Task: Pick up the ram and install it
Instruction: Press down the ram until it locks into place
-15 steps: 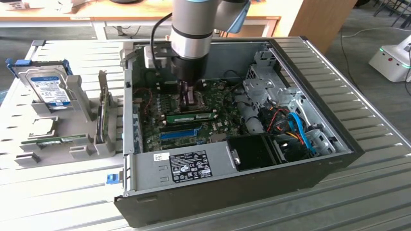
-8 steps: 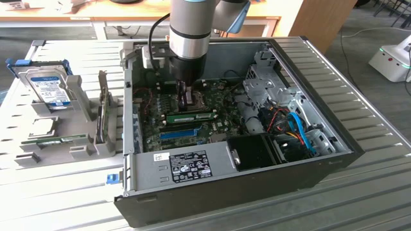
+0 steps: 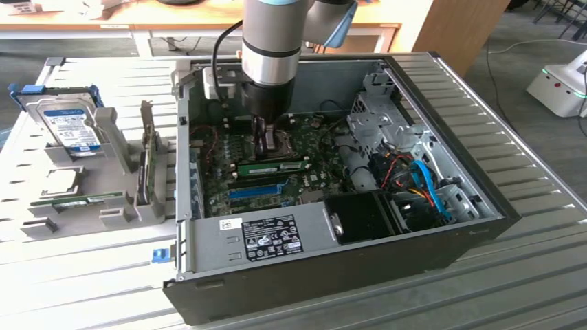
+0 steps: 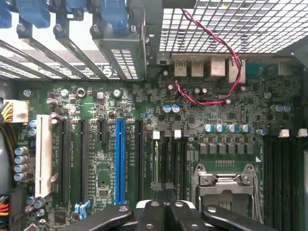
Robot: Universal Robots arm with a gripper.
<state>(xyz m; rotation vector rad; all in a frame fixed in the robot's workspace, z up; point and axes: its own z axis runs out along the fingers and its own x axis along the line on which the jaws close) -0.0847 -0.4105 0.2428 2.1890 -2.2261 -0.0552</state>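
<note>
item: hand (image 3: 267,146), clenched, low over motherboard (image 3: 275,172); ram (image 3: 272,166) lies in slot; keep press square, even.

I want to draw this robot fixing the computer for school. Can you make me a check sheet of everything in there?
Surface: slatted metal table carrying the open computer case.
Job's things: the ram sits on the motherboard right by the gripper; whether it is fully seated cannot be told.
Clutter: hard drive and another green stick in the grey rack beside the case.
Grippers: gripper shut, inside the case over the motherboard.
Cables: red-black twisted wire; blue cables.
Surroundings: wooden desk behind; white machine on the floor.
</note>
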